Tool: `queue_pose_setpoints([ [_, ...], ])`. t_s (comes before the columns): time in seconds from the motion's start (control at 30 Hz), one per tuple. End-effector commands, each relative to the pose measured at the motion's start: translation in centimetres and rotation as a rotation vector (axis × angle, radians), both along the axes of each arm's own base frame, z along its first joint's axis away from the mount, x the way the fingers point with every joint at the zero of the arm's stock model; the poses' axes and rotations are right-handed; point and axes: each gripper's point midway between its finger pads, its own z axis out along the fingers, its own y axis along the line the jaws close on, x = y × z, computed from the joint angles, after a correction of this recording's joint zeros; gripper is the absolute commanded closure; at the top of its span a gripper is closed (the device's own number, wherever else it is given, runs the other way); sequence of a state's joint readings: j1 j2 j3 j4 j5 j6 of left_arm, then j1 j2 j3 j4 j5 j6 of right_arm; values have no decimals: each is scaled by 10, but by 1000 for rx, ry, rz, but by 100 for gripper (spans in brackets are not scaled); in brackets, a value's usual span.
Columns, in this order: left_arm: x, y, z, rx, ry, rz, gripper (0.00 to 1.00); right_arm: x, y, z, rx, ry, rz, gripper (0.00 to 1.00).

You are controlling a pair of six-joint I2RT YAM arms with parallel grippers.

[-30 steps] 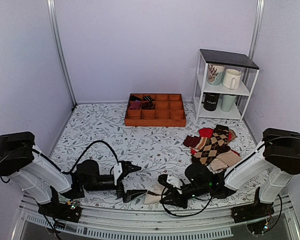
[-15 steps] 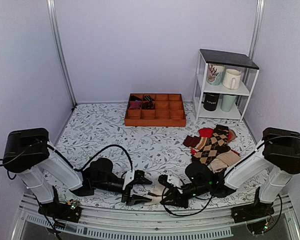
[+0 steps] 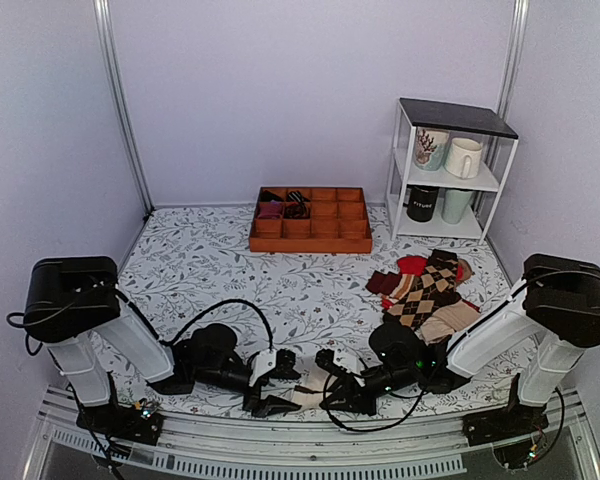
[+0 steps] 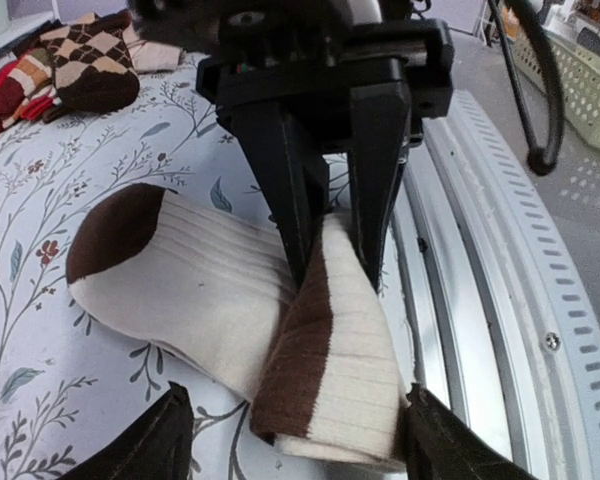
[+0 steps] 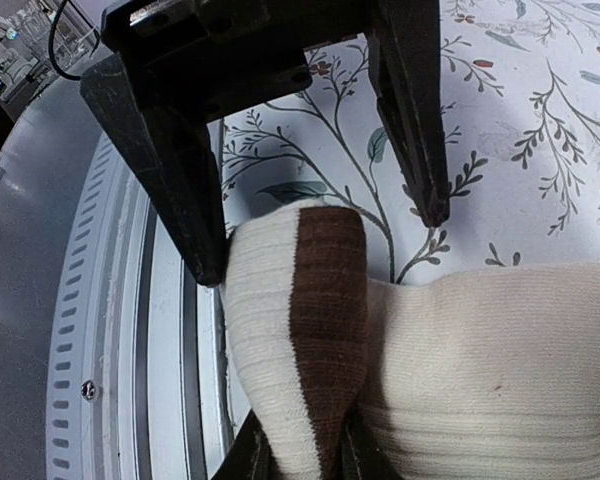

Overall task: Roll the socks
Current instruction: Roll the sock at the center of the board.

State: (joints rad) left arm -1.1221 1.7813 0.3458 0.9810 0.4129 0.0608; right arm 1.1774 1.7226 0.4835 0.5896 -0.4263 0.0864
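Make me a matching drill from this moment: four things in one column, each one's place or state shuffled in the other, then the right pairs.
Things:
A. cream socks
B. argyle socks
C. left pincer
D. right pincer

Places or states:
1. open, fingers on either side of the brown-banded end
2. heaped on the right, untouched
3. shut on fabric
4. lying by the near edge, one end pinched up

Pairs: A-4, B-2, C-1, D-3
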Motion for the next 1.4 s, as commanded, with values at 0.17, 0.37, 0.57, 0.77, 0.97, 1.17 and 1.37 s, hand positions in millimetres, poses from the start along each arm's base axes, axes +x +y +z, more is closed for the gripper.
queue_pose_setpoints([
  [0.17,-7,-6,-3,2,-8,-36,36,-19,-42,-58,-247,115,10,82],
  [0.37,-14,-13,-9,20,19,-75,57,-19,-43,-58,-250,129,8,82],
  [0.57,-18,-16,-21,67,56,-91,68,-19,-43,-58,-251,138,9,82],
  [0.77,-21,-12,-27,124,148,-68,100,-13,-41,-58,-256,140,-11,82],
  [0.97,-15,1,-40,247,294,78,100,17,-31,-34,-265,60,-131,60],
  [1.17,-17,19,-51,331,378,166,100,56,-34,31,-142,-96,-331,36],
  [1.37,-21,20,-61,382,415,164,100,75,-40,46,-117,-88,-403,35],
])
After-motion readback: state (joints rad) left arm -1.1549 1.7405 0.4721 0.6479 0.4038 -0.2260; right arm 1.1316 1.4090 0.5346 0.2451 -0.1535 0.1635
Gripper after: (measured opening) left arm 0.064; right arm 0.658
